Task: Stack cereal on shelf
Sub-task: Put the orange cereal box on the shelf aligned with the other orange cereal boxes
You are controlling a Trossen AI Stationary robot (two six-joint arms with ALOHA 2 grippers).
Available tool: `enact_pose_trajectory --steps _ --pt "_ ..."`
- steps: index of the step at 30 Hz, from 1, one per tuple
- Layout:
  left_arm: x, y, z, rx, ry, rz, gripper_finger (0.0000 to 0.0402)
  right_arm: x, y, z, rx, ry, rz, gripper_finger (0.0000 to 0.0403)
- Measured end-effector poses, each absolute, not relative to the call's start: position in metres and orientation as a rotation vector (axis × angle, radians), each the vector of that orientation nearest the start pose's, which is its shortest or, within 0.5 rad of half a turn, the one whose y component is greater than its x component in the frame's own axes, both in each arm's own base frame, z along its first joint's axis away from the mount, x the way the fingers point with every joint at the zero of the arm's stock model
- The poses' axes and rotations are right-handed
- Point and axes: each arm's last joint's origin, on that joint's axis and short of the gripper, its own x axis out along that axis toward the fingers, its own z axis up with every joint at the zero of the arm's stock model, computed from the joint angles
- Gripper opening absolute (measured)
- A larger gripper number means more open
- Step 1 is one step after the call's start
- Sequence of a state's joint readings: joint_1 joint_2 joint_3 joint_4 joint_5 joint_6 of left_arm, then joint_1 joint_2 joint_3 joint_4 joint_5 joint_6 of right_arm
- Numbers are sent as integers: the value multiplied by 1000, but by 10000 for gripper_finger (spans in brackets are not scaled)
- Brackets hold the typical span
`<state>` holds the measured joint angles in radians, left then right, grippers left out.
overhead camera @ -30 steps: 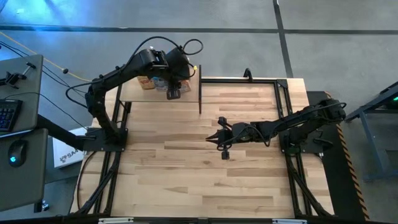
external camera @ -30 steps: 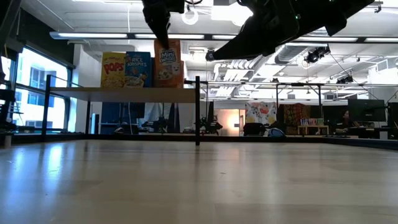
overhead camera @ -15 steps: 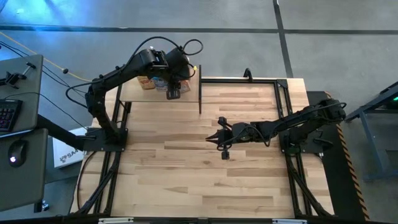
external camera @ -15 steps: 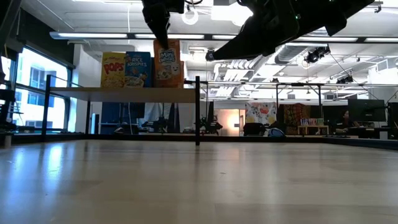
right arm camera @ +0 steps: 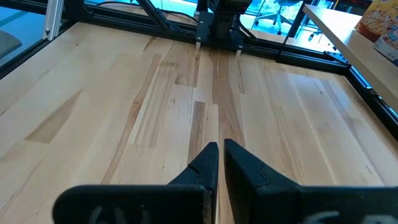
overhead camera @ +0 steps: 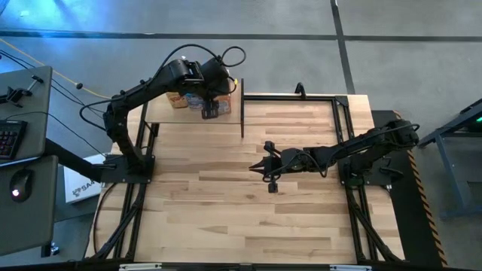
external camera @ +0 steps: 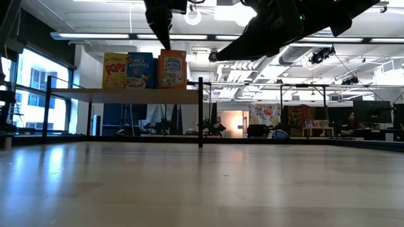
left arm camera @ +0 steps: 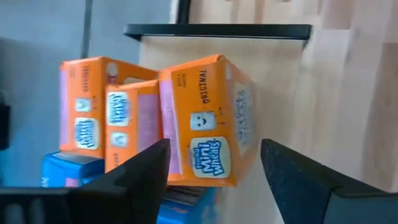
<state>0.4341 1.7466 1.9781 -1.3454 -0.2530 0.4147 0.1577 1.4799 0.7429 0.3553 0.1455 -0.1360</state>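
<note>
Shelf [external camera: 120, 95]: light-wood board on thin black posts, standing at the far left corner of the plank surface [overhead camera: 248, 196]. Cereal on the shelf, seen from the low view as three upright boxes in a row, fronts facing the camera: a yellow box [external camera: 115, 70] at the left, a blue box [external camera: 141, 70] touching it in the middle, an orange box [external camera: 172, 69] at the right, just beside the blue one. In the left wrist view a second orange box [left arm camera: 106, 118] stands directly behind the first [left arm camera: 205, 121], with blue cardboard [left arm camera: 65, 171] beside them. Left pincer [left arm camera: 214, 165]: directly above the orange box at the row's right end, fingers [left arm camera: 140, 171] spread to either side of it and clear of its faces, released; in the low view it hangs just over the box's top edge [external camera: 163, 31]. Right pincer [right arm camera: 219, 158]: out over the middle of the surface, well apart from the shelf, low above the planks, fingers pressed together with nothing between them; in the high view it shows near the centre [overhead camera: 258, 168], the arm waiting
</note>
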Motion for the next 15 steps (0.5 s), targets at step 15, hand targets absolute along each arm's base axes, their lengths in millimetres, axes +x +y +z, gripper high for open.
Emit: enact_pose_trajectory --steps 15 --pt "315 105 399 294 1116 335 140 304 44 210 -196 384 40 13"
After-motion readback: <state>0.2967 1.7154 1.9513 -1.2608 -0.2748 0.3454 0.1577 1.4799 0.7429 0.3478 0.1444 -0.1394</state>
